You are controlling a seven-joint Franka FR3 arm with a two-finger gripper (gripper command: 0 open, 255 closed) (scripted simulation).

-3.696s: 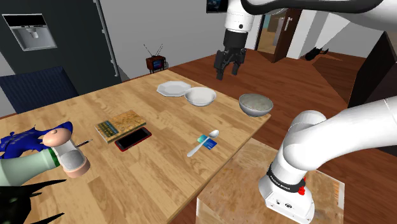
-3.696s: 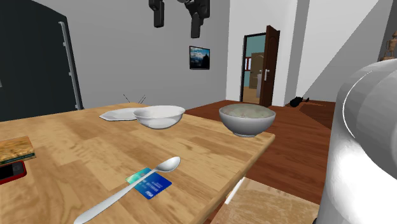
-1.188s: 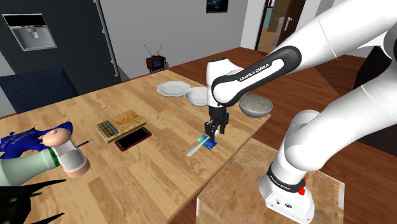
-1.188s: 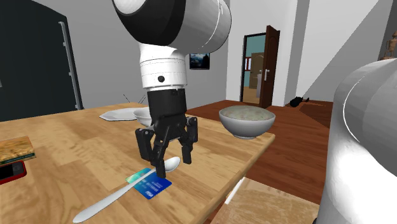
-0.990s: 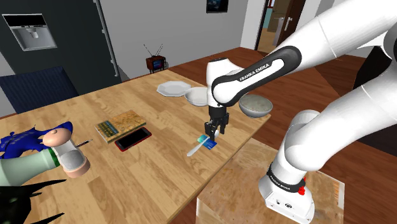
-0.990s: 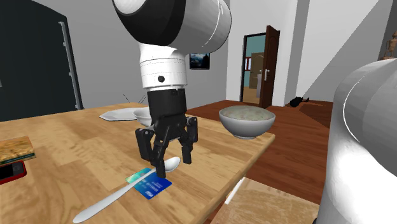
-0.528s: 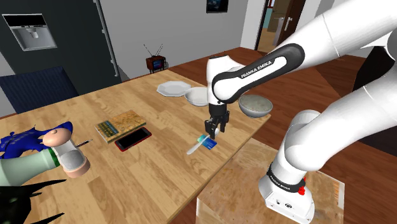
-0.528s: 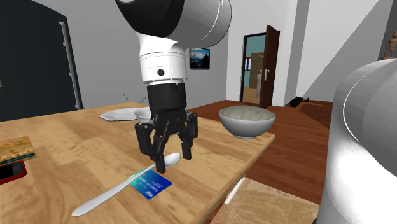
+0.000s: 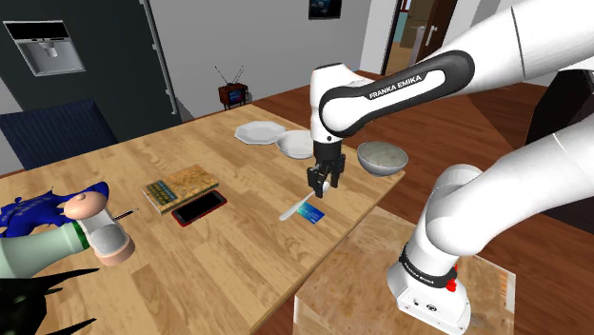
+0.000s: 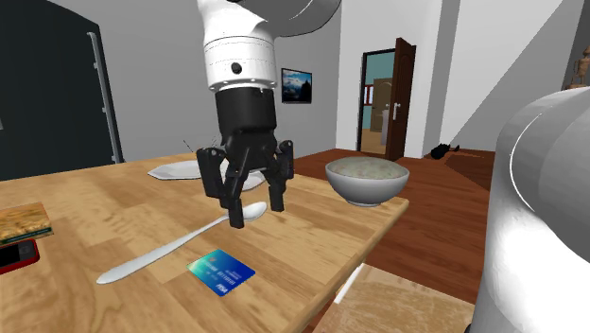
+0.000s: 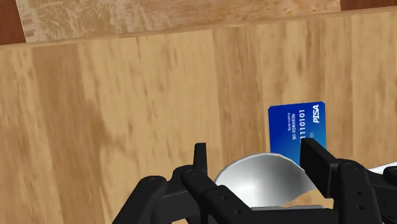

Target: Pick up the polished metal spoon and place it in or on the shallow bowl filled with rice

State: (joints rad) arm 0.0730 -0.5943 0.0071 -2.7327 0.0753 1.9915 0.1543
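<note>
The metal spoon (image 10: 170, 249) hangs slanted over the wooden table (image 9: 228, 257), its handle end low near the tabletop. My black gripper (image 10: 251, 210) is shut on the spoon's bowl end (image 11: 261, 181), which sits between the two fingers (image 11: 313, 156). In the shoulder view the gripper (image 9: 322, 183) hovers above the table's near edge, the spoon (image 9: 295, 207) trailing down to that view's left. The grey bowl of rice (image 9: 383, 157) stands at the table's corner, to the shoulder view's right of the gripper, and in the second exterior view the rice bowl (image 10: 367, 178) is also to the right.
A blue card (image 9: 310, 213) lies on the table under the spoon, blue card (image 11: 298, 130) just beyond the fingers. A white bowl (image 9: 297, 145) and white plate (image 9: 259, 132) stand behind the gripper. A red phone (image 9: 199, 207) and a book (image 9: 179, 186) lie further left.
The gripper has risen with the spoon clasped in it. The spoon's bowl end has come up off the blue card and the handle has swung clear of the card.
</note>
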